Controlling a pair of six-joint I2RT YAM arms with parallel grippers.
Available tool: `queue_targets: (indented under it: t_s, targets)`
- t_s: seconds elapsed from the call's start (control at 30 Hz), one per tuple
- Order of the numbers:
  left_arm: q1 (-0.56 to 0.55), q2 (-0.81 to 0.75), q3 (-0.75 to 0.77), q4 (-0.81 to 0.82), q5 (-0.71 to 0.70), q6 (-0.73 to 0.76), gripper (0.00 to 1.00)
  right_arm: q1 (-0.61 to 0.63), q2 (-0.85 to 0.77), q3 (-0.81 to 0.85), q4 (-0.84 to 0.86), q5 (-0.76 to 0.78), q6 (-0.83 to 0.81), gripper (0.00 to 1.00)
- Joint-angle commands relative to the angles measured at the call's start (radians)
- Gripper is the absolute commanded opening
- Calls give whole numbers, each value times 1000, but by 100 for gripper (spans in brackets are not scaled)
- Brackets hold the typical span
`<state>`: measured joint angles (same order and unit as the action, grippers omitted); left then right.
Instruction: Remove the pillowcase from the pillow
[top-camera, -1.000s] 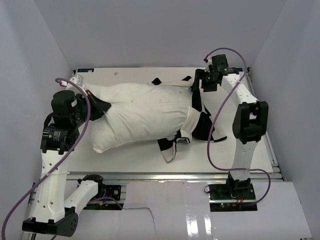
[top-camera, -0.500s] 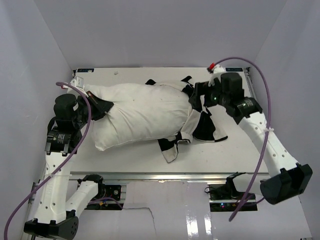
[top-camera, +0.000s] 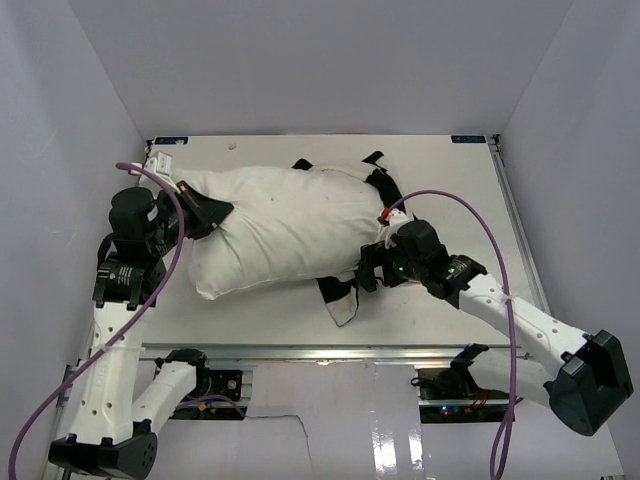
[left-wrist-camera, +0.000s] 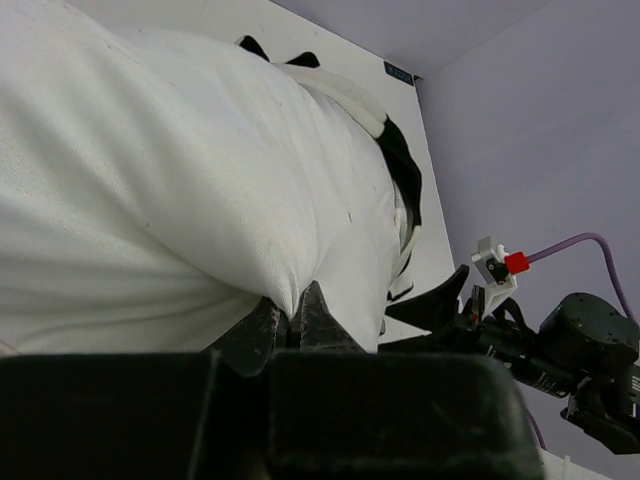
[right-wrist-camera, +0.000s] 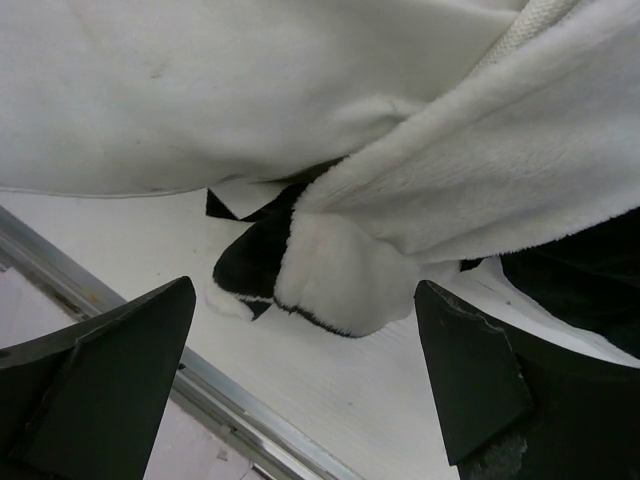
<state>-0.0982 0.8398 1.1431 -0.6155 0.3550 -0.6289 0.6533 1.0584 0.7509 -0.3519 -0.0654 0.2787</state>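
Observation:
The off-white pillow lies across the table, and it also shows in the left wrist view and the right wrist view. The black-and-white pillowcase is bunched around the pillow's right end, and a folded flap of it lies on the table. My left gripper is shut on the pillow's left corner, pinching the fabric. My right gripper is open and empty at the pillowcase's near edge, with the flap just ahead of its jaws.
The table's front metal rail runs close below the right gripper. Lilac walls close in the left, back and right sides. A purple cable loops over the table's right part.
My right arm swung from the pillowcase's far right corner down to its near edge, and its gripper is now open. The left gripper kept its hold and barely moved.

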Motion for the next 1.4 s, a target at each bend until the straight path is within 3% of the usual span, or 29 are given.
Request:
queue_targets:
  t_s: [0.0, 0.1, 0.13, 0.17, 0.2, 0.23, 0.3, 0.4, 0.43, 0.6, 0.87, 0.9, 1.0, 1.13, 1.37]
  targets:
    - [2, 33, 17, 80, 45, 0, 0, 19, 47, -45, 158, 85, 53, 96]
    - [2, 88, 47, 82, 55, 1, 0, 19, 126, -50, 255, 154, 54, 100]
    - [2, 97, 61, 82, 52, 9, 0, 19, 173, -39, 261, 211, 48, 95]
    - [3, 116, 79, 79, 41, 18, 0, 14, 201, -26, 251, 254, 50, 72]
    - [3, 130, 140, 68, 26, 30, 0, 6, 224, 8, 223, 289, 53, 58]
    - [3, 151, 186, 19, -31, 63, 0, -18, 257, 17, 202, 347, 56, 34]
    - [5, 258, 309, -54, -101, 96, 0, -58, 265, 12, 160, 390, 56, 8]
    - [8, 448, 591, -183, -123, 135, 0, -182, 207, -50, 145, 429, 63, 8]
    - [9, 496, 750, -264, -126, 135, 0, -257, 169, -92, 148, 418, 63, 8]
    - [14, 660, 1089, -381, -231, 109, 0, -460, 135, -154, 151, 382, 60, 8]
    - [22, 657, 1095, -397, -344, 98, 0, -820, 236, -113, 163, 254, 47, 8]
    - [22, 653, 1109, -405, -426, 98, 0, -890, 244, -107, 169, 210, 53, 8]
    - [22, 640, 1173, -411, -493, 101, 0, -1015, 262, -75, 180, 118, 77, 8]
    - [22, 610, 1181, -379, -519, 126, 0, -1052, 282, -24, 174, 113, 85, 8]
    - [22, 576, 1097, -360, -720, 170, 0, -1113, 347, 25, 183, 87, 100, 8]
